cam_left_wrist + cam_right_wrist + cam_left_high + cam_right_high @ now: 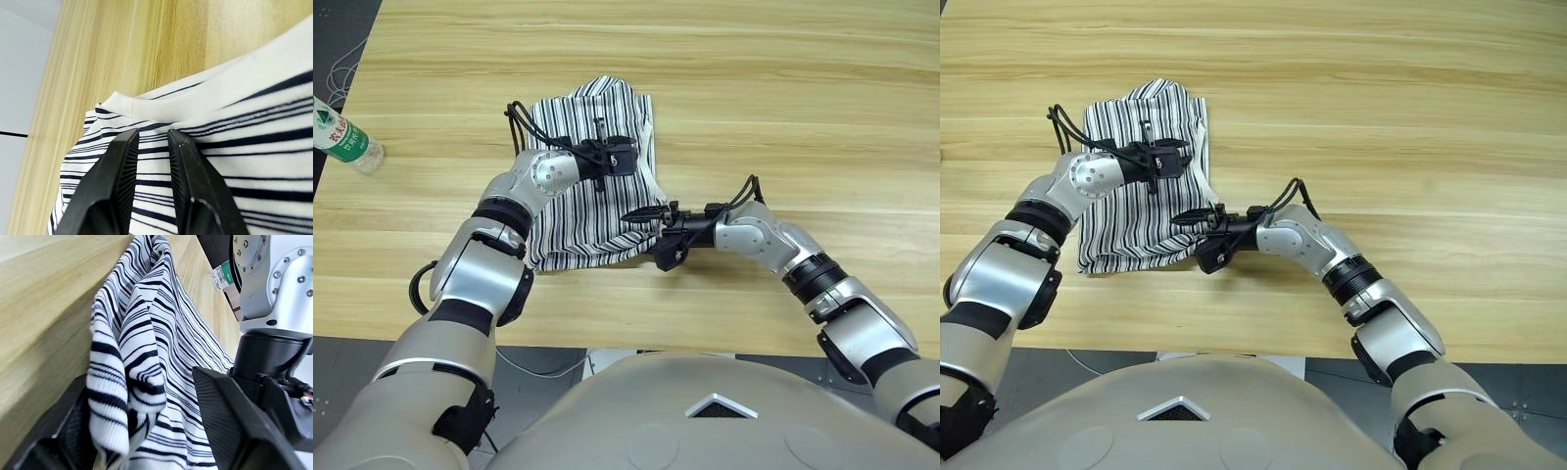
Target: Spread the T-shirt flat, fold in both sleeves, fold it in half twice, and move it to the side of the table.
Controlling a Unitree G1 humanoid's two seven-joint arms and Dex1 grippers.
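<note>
The striped T-shirt (pixel 592 220) is seen lying on the wooden worktop (pixel 754 98), folded into a narrow upright block, slightly left of centre and well back from the near edge.

The left arm is bent at the elbow and carried forward from the near left, with the forearm laid across the shirt and the wrist turned inward above its far half. The left tool (pixel 153 134) is held right at the cloth, close to a white ribbed band (pixel 146 105) along the shirt's edge. Its fingers (pixel 122 147) are kept narrowly parted, and stripes can be seen through the slit; no cloth is seen clamped between them.

The right arm is swung in from the right, elbow out, with the forearm kept low over the worktop and pointed left at the shirt's near right corner. The right tool (pixel 142 382) is spread wide around that corner. A bunched fold of striped hem is caught in the gap: one finger is pressed against the cloth, while the other finger (pixel 220 401) is left just clear of it, so the grip is not closed.

A plastic bottle (pixel 342 135) is found lying at the worktop's left edge, well apart from the shirt. A green label (pixel 350 143) with white print is wrapped round it; the writing is too small to be made out.
</note>
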